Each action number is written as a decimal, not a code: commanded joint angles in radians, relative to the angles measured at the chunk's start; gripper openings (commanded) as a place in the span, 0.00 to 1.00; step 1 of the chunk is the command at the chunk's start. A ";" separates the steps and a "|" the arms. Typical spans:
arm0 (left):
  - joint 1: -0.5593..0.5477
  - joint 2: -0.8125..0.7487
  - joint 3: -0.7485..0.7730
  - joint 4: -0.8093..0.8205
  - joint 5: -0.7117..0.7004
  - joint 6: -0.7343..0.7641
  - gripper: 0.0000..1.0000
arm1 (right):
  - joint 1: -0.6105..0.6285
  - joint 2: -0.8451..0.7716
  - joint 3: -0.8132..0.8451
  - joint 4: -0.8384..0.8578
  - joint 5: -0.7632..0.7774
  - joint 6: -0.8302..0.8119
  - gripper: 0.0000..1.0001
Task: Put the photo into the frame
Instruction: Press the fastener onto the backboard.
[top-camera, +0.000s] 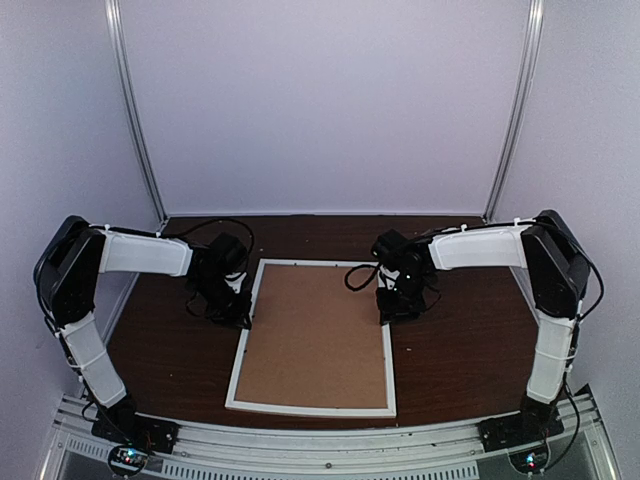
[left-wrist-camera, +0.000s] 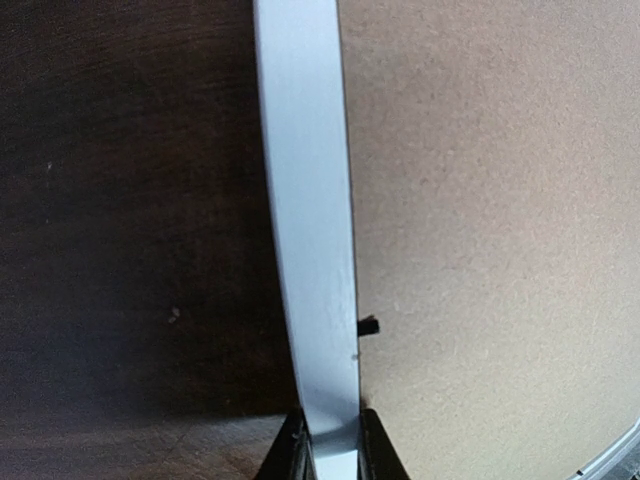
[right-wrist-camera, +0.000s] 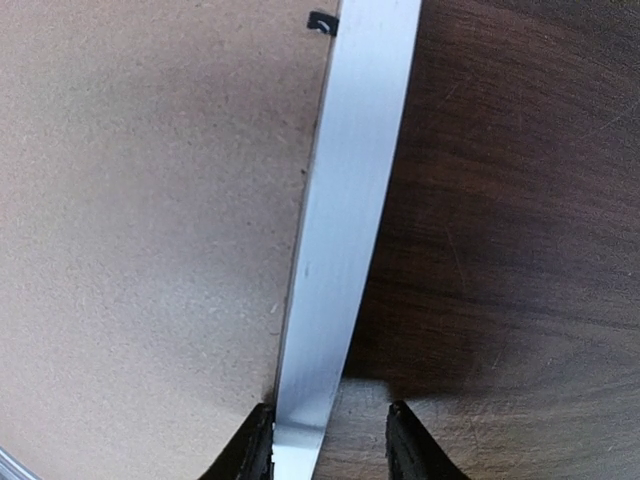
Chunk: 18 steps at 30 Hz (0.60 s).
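The frame (top-camera: 310, 408) lies flat on the table (top-camera: 460, 340), turned a little so its far end leans to my right. The brown board (top-camera: 315, 335) fills its opening. I have one arm at each long side, both near the middle.

My left gripper (left-wrist-camera: 330, 450) is clamped on the frame's left rail. In the left wrist view the white rail runs straight up from between my fingers (left-wrist-camera: 378, 450), which press against it on both sides. The dark table is on the outer side and the board on the inner side. A small black tab (left-wrist-camera: 367, 326) sticks out from the rail's inner edge over the board, just ahead of my fingertips.

My right gripper (right-wrist-camera: 330, 440) straddles the right rail with its jaws apart. The inner finger (right-wrist-camera: 255, 445) sits against the rail on the board side. The outer finger (right-wrist-camera: 410, 445) stands clear of the rail, with a strip of bare table showing between them. The rail runs away from me, tilted slightly to the right, and a second black tab shows at its inner edge near the top of that view.
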 joint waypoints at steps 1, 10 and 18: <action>-0.028 0.022 -0.035 0.007 0.041 0.012 0.00 | 0.007 -0.043 0.000 0.010 -0.001 -0.012 0.39; -0.028 0.022 -0.030 0.007 0.033 0.008 0.00 | -0.005 -0.172 -0.019 -0.008 -0.037 0.001 0.40; -0.028 0.014 -0.026 0.007 0.028 0.005 0.00 | 0.029 -0.269 -0.151 -0.028 -0.018 0.034 0.40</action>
